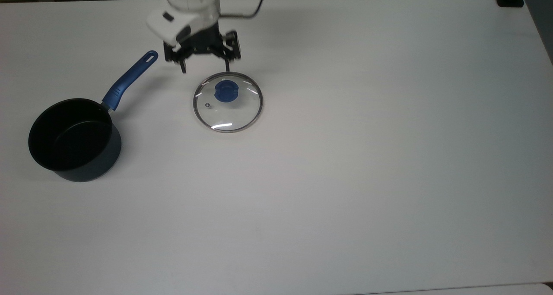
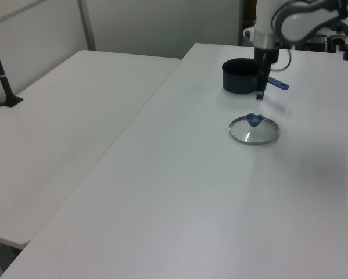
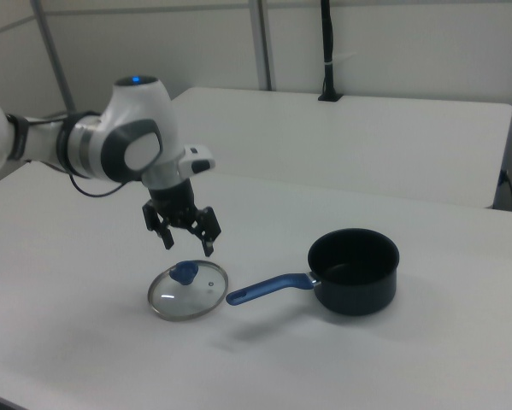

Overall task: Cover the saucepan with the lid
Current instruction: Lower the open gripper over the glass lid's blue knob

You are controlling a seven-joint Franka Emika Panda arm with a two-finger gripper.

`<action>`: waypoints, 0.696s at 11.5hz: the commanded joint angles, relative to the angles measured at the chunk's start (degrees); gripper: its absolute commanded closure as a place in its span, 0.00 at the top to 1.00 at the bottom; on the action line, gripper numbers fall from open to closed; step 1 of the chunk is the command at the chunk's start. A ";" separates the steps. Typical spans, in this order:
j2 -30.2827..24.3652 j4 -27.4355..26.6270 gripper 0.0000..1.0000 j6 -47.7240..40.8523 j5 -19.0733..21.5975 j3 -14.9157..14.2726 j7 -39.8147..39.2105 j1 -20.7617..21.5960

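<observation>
while the lid [image 1: 227, 102] lies flat on the table [image 1: 345, 157], well apart from the empty saucepan [image 1: 73, 138], the gripper [image 1: 205, 68] hangs above it, fingers spread, holding nothing; grasp, carry and placement all remain.

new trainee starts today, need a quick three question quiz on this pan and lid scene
1. True or false: the round clear glass lid with the blue knob already sits on the small deep black saucepan with the long blue handle.
2. The two-finger gripper is: A) shut on the lid, B) open above the table near the lid, C) inside the saucepan.
3. In the top view, on which side of the lid is the saucepan?

Key: 1 false, the lid lies flat on the white table; 2 B; 3 the top view's left.
</observation>
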 commanded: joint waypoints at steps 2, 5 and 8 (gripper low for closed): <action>6.71 -1.19 1.00 7.31 -0.19 3.00 10.36 0.48; 9.45 -1.10 1.00 8.02 -0.45 3.27 10.55 0.74; 8.84 -0.84 0.53 7.76 -0.45 3.71 10.64 0.04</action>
